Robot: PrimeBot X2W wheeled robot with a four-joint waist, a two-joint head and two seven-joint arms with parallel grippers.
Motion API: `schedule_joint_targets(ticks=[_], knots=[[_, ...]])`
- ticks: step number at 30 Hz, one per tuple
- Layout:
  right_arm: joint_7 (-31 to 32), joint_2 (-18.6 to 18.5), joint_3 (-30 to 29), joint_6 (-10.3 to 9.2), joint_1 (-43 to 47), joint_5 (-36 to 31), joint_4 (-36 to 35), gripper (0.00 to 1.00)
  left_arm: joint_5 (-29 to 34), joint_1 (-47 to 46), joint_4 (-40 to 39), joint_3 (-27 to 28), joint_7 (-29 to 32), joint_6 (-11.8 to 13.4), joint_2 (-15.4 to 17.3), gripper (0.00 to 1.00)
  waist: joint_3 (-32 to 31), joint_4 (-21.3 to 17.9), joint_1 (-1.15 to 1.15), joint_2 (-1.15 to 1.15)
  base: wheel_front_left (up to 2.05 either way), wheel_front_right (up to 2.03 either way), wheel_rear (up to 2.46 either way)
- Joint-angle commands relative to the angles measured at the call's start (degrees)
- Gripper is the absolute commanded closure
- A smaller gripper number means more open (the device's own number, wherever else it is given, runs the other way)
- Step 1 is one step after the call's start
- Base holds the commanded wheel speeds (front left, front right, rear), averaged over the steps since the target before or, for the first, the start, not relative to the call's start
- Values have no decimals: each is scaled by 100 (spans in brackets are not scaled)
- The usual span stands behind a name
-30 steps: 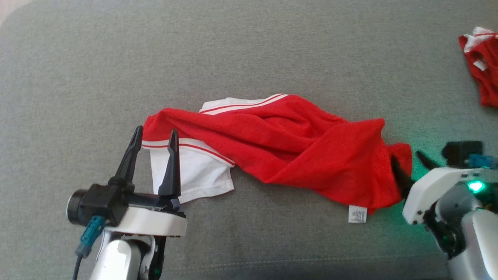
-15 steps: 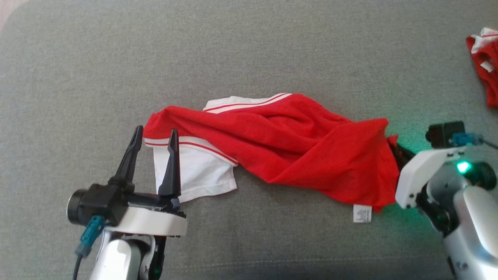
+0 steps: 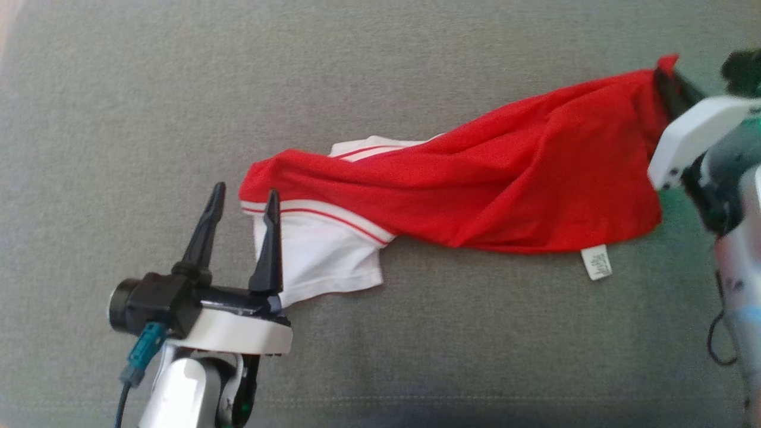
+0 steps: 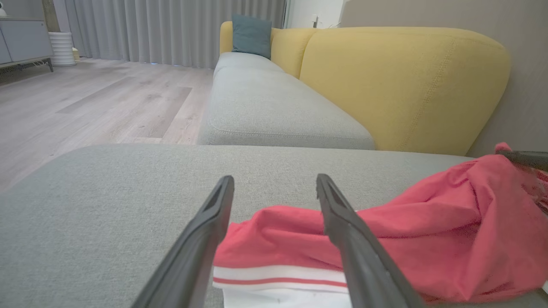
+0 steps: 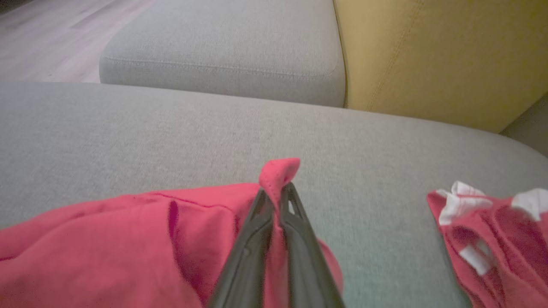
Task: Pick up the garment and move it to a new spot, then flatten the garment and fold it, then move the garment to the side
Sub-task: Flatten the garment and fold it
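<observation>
A broad grey woven-fabric seat cushion carries the work. Across the middle of the head view lies the red jersey shirt with white, red-striped sleeves, its right end raised toward the upper right, where the right fingers are pinched tight on a fold of red cloth. The left fingers stand wide apart at lower left, holding nothing. The left wrist view's upper half has a yellow upholstered sofa back, pale wood plank floor and grey pleated curtains.
</observation>
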Motion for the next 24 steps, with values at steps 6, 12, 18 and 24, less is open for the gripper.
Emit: schedule_joint_targets(ticks=[6, 12, 18, 24], knots=[[-426, -70, -177, -5, -920, -361, 503, 100, -91, -265, -183, 81, -69, 31, 4, 0, 139, 223, 0, 0, 0, 0, 0], [-921, -5, -631, -5, -1770, -978, 1380, 100, -127, -398, -187, -47, -69, 39, 4, 0, 294, 488, 0, 0, 0, 0, 0], [-1463, 152, -852, -5, -2324, -1642, 2084, 99, -184, -492, -164, -187, -69, 67, 4, 0, 393, 706, 0, 0, 0, 0, 0], [-1958, 207, -1129, -5, -2675, -2136, 2654, 0, -206, -549, -112, -274, -69, 93, 4, 0, 433, 760, 0, 0, 0, 0, 0]])
